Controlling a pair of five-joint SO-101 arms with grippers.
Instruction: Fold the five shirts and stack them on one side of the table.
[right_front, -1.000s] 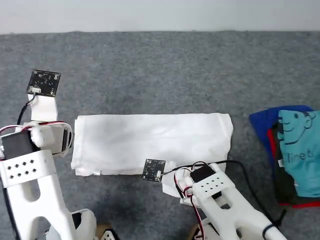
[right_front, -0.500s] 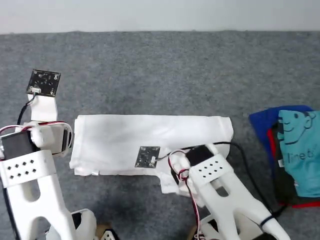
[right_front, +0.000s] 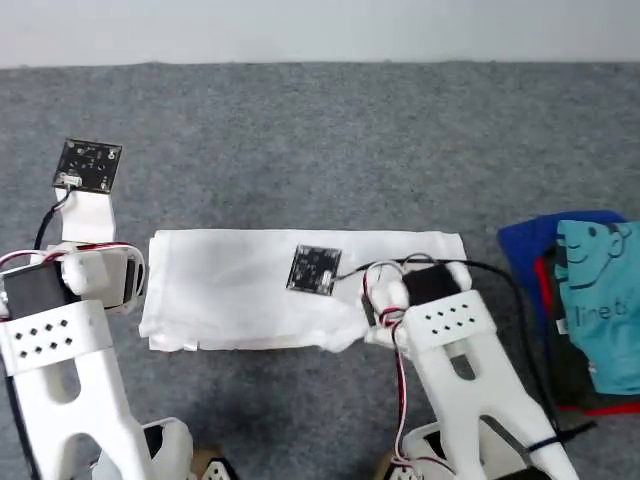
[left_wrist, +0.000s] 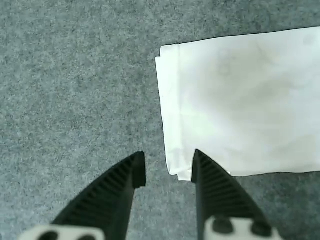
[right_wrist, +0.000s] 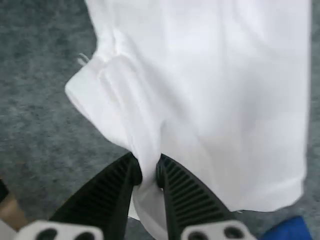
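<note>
Across the grey desk (right_front: 320, 140) lies a half-folded white shirt (right_front: 230, 285); the high view adds a pile of coloured shirts (right_front: 590, 310) at the right edge. Wrist views show the fingers of the right gripper (right_wrist: 148, 172) clenched on a shirt fold, and those of the left gripper (left_wrist: 167, 167) released either side of a shirt corner.

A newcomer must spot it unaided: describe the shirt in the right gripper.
On the grey table, look at the middle. The white shirt lies there as a long folded band, its edge pinched by the right gripper. It is plain white, unlike the colourful stack at the table's side.
</note>
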